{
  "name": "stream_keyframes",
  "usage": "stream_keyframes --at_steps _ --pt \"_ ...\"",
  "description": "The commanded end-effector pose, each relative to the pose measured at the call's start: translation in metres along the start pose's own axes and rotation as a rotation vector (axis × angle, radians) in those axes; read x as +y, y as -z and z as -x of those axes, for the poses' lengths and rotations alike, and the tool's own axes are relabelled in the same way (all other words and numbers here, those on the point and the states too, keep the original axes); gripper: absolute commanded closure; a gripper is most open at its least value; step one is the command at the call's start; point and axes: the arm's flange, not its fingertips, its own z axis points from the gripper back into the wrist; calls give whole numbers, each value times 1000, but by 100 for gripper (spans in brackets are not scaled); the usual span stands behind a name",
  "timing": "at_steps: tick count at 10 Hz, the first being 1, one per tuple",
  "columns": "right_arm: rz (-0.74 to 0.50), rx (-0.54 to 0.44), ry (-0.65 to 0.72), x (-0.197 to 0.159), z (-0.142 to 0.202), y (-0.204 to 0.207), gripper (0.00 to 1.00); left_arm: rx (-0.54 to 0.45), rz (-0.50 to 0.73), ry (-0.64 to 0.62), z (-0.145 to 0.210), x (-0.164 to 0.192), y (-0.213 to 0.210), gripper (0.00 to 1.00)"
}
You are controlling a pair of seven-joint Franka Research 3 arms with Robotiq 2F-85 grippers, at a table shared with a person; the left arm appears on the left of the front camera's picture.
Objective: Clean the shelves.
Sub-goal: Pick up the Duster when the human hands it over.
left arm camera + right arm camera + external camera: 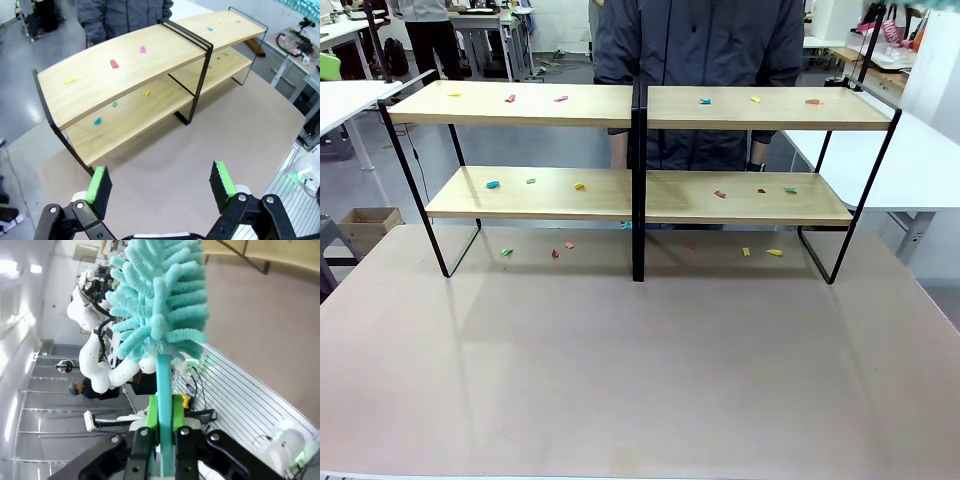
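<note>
The shelves point(570, 104) stand at the far side of the beige table, two tiers of light wooden boards on a black frame, seen again in the left wrist view point(130, 65). Small coloured scraps point(510, 98) lie scattered on the boards and on the tabletop beneath. My left gripper point(160, 182) hovers open above the table in front of the shelves, nothing between its green pads. My right gripper point(164, 412) is shut on the handle of a teal chenille duster point(160, 295), whose fluffy head points away from the wrist.
A person in a dark jacket point(700, 50) stands behind the shelves. White tables point(930, 160) flank the rack on both sides, and a cardboard box point(365, 225) sits on the floor at left. The broad beige tabletop point(640, 370) spreads in front.
</note>
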Motion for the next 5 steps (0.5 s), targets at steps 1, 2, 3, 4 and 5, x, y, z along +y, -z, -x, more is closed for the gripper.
stream_keyframes --at_steps 1,2,3,4,5 --pt "58 -65 -45 -19 27 -36 100 9 -2 -1 0 -1 0 0" --pt "10 -63 -107 -31 52 -58 100 9 -2 -1 0 -1 0 0" --pt "-13 -129 -76 -43 75 -77 100 9 -2 -1 0 -1 0 0" --pt "-37 -198 -35 -58 99 -92 100 9 -2 -1 0 -1 0 0" --pt "-50 -231 -11 -70 113 -94 100 9 -2 -1 0 -1 0 0"
